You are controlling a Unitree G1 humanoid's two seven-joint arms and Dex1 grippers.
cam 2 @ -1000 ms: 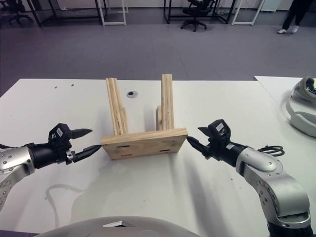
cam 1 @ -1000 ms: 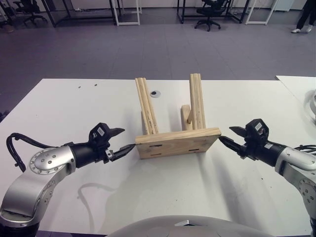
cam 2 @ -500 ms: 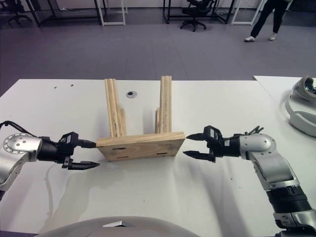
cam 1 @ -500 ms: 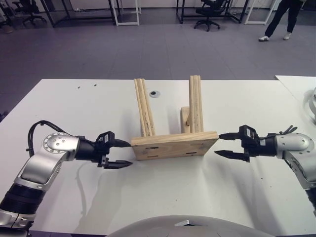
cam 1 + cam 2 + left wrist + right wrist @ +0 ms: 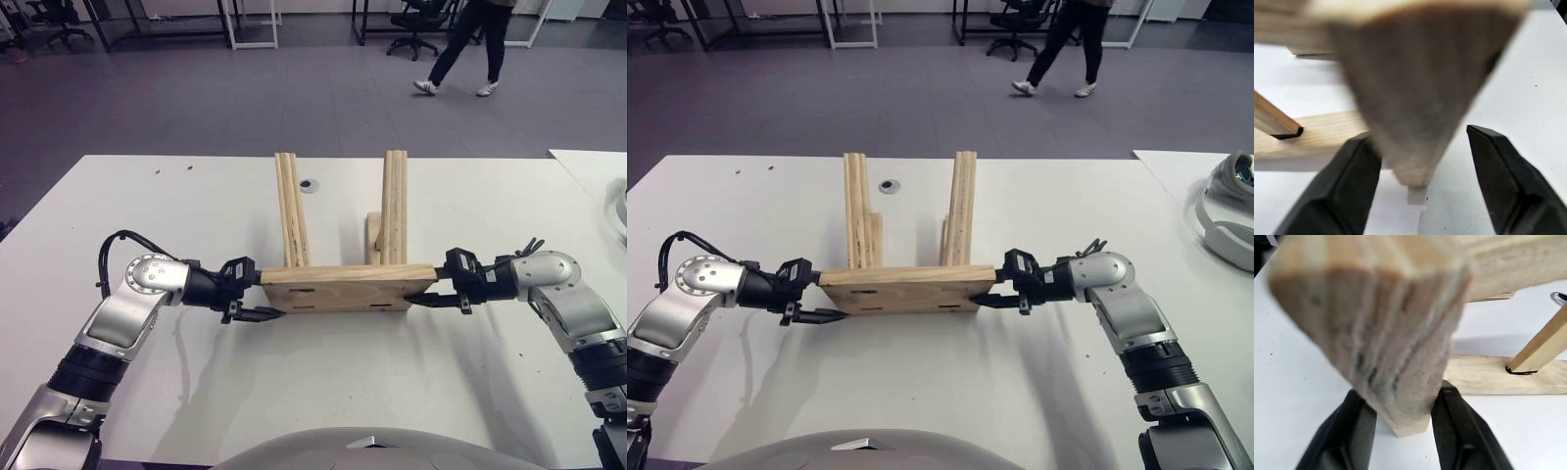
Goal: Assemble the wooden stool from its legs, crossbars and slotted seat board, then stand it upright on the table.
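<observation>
The wooden stool lies on its side on the white table [image 5: 147, 206]. Its seat board [image 5: 343, 287] stands on edge facing me, and two leg pairs [image 5: 290, 211] [image 5: 394, 206] with a crossbar [image 5: 372, 230] point away. My left gripper [image 5: 257, 295] is at the board's left end, open. Its fingers straddle the end [image 5: 1410, 122], with one finger [image 5: 1498, 166] standing clear of the wood. My right gripper [image 5: 438, 290] is at the board's right end, closing on it. Both of its fingers [image 5: 1454, 421] are close to the wood [image 5: 1391, 347].
A small round fitting [image 5: 310, 184] sits in the table between the left and right legs. A white curved device [image 5: 1227, 211] lies on a second table at the far right. Open tabletop lies to the left, to the right and in front of the stool.
Both grippers have moved inward from beside the stool to the two ends of the seat board. The right one is closing on its end. The stool has barely shifted.
</observation>
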